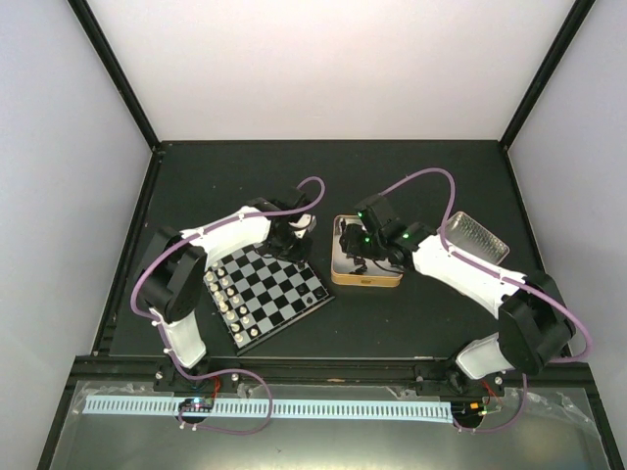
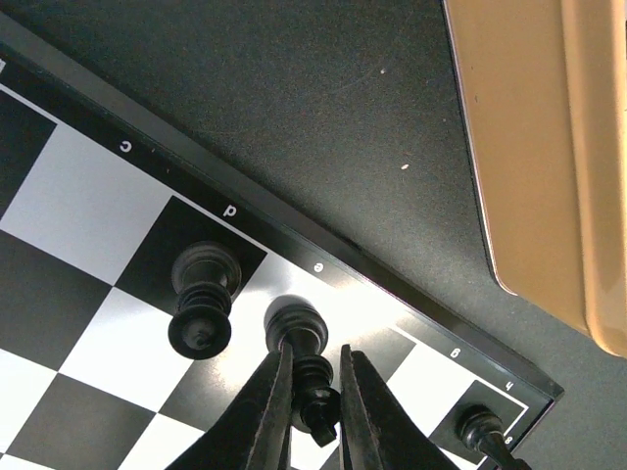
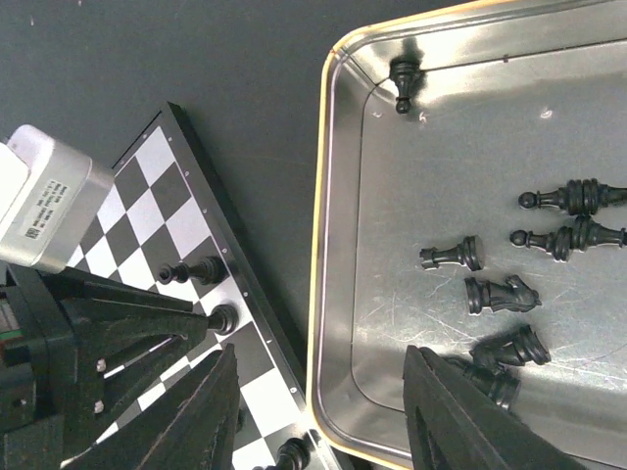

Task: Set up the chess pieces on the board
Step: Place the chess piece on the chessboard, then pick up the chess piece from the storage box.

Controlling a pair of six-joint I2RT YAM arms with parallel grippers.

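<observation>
The board (image 1: 266, 289) lies in front of the left arm, with cream-white pieces along its near-left edge. My left gripper (image 2: 313, 392) is at the board's far edge, shut on a black chess piece (image 2: 299, 333) whose base stands on the pale "e" square. Another black piece (image 2: 203, 294) stands on the "d" square beside it, and a third (image 2: 480, 428) stands near the corner. My right gripper (image 3: 318, 411) is wide open and empty over the near-left rim of the gold-rimmed tin (image 3: 328, 225). Several black pieces (image 3: 500, 294) lie loose in the tin.
The tin (image 1: 384, 278) sits right of the board, a narrow strip of dark table between them. A shiny lid (image 1: 477, 238) lies farther right. The left arm's gripper body (image 3: 59, 206) shows close to my right gripper's left finger.
</observation>
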